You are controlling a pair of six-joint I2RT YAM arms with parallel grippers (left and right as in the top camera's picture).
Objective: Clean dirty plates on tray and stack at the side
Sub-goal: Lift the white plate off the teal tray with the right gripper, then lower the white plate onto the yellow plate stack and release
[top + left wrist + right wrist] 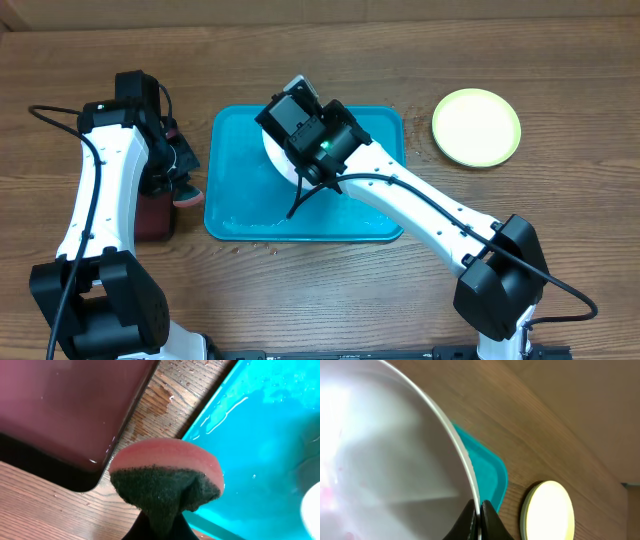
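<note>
A brown wood-grain tabletop [560, 60] carries the teal tray [240, 215] at its middle, its floor wet and shining. Over the tray's far half, the right tool [479, 510] is pinched tight on the rim of the white plate [380, 450], which is lifted and tilted rather than lying flat. Faint pinkish specks on its face suggest it is not yet clean. Just off the tray's left edge, the left tool [157, 525] is clamped on a sponge [167, 467], pink side outward and dark scouring side toward the fingers. The sponge hangs above the strip of wood between the tray and the dark red tray [65, 405] further left. A yellow-green plate [477, 127] lies flat on the wood, well apart from the tray's right edge, likely the start of the stack. The plate lies to the right of the sponge, past the tray's left rim. The left arm stays still, clear of the face that the right arm presents.
</note>
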